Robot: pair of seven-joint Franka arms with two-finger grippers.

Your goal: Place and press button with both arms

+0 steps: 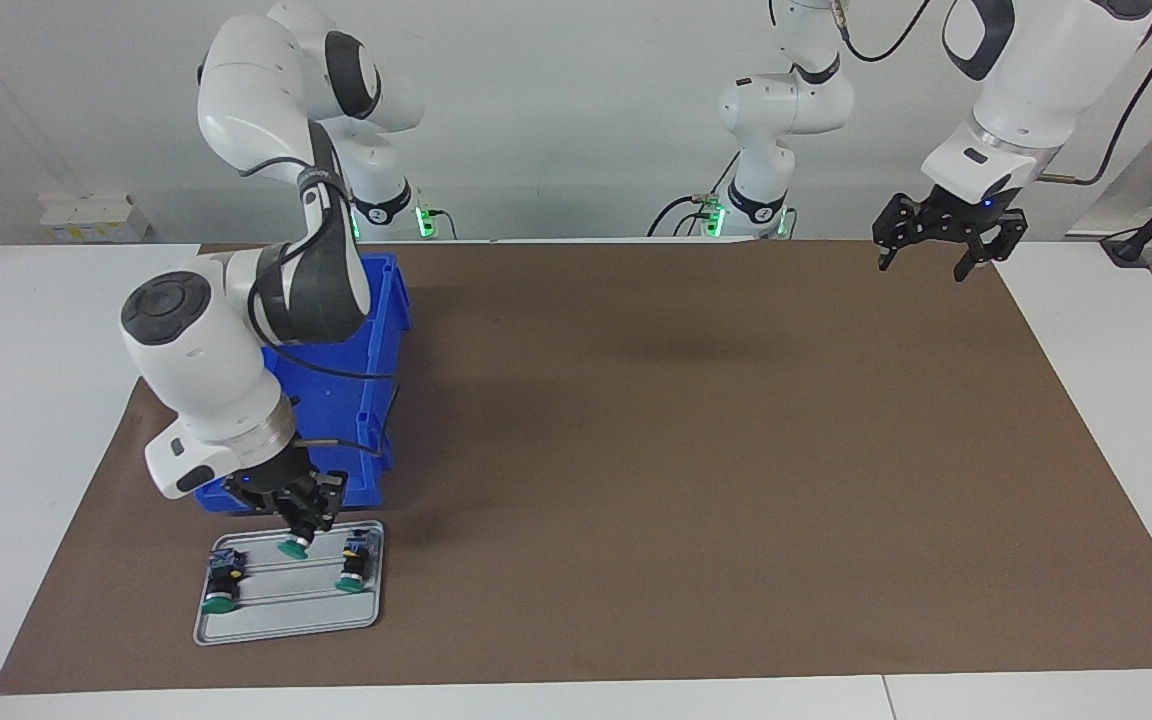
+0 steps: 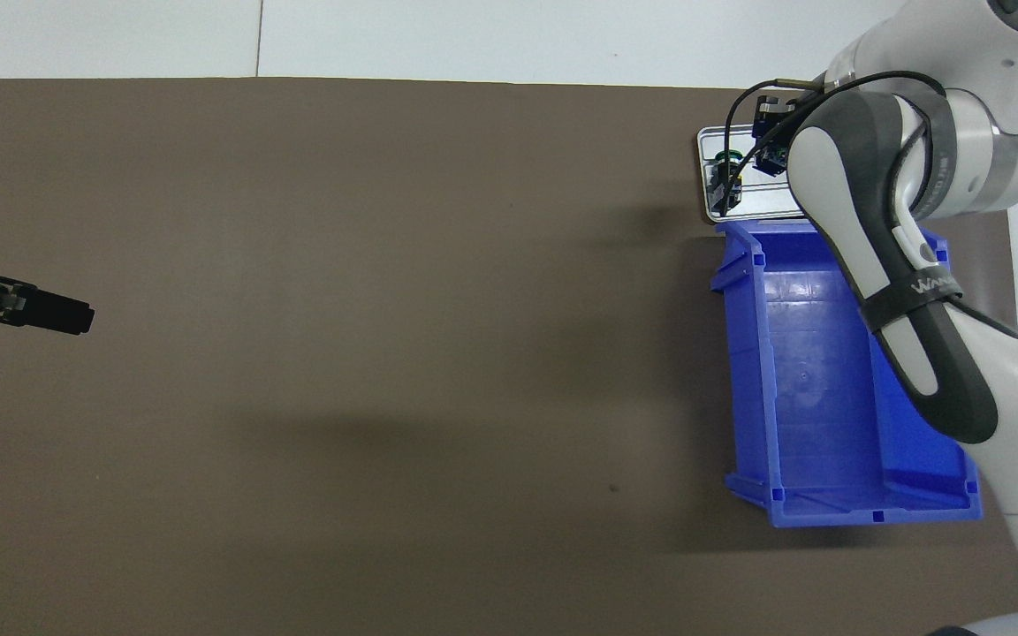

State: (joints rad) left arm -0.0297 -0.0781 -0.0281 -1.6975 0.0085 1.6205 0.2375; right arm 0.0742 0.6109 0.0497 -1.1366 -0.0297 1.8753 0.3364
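Facing view: right gripper [image 1: 297, 522] hung over the tray [image 1: 286, 623], shut on the button [image 1: 292, 541].

Button hung green cap down, long axis about upright, clear of the tray floor. Two more buttons [image 1: 220, 585] lay in the tray, either side below it. Blue bin [image 1: 376, 340] stood just beside the tray, nearer the robots and close beside the right arm's wrist. Left gripper [image 1: 939, 240] waited with fingers apart, high over the mat [image 1: 696, 450] at its own end, well apart. Open mat lay between; nothing blocked a carry toward the middle.
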